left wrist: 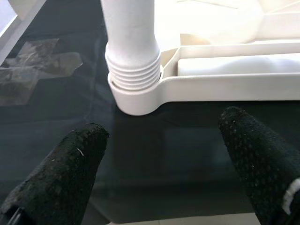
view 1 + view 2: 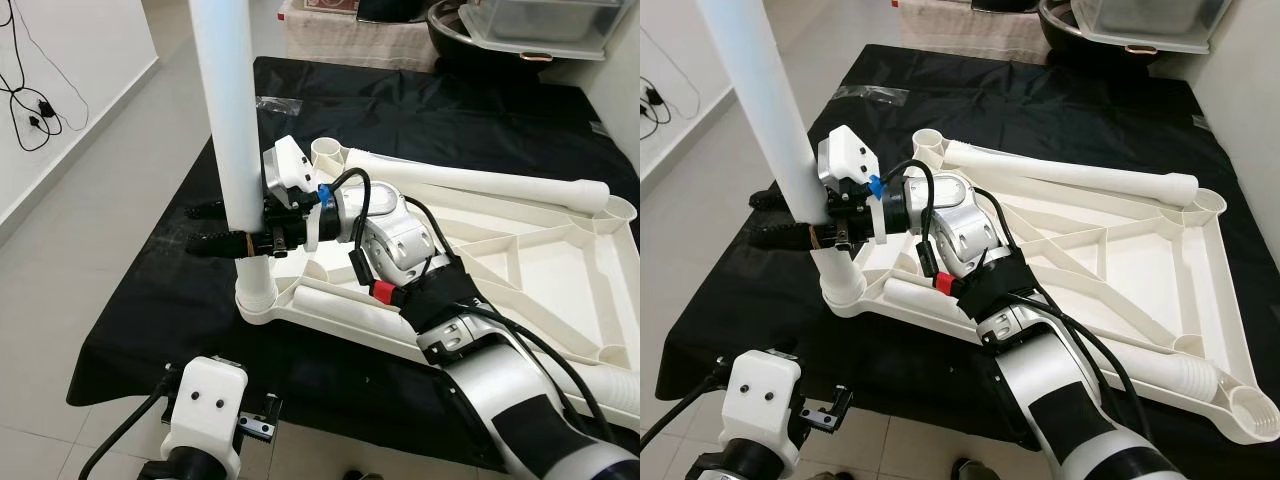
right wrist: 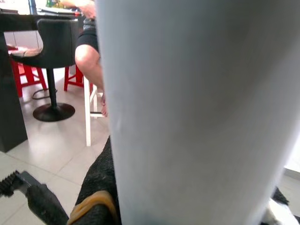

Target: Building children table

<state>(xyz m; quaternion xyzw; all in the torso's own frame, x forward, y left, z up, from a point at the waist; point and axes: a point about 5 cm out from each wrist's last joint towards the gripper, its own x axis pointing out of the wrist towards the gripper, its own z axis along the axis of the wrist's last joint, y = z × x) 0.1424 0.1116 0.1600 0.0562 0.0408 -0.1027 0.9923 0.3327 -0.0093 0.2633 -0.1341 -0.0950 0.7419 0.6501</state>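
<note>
Right gripper clamped around upright white table leg, fingers either side, just above threaded end seated in near-left corner socket of upturned white tabletop. Tabletop flat on black cloth over table. Second leg lying along far edge of tabletop. Left gripper spread, holding nothing, hovering low at near edge of cloth, facing the socket. Seated person on stool beyond.

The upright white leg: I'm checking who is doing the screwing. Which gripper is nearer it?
Right. The right gripper is clamped around the upright leg above its socket; the left gripper hangs open below the tabletop's corner, apart.
</note>
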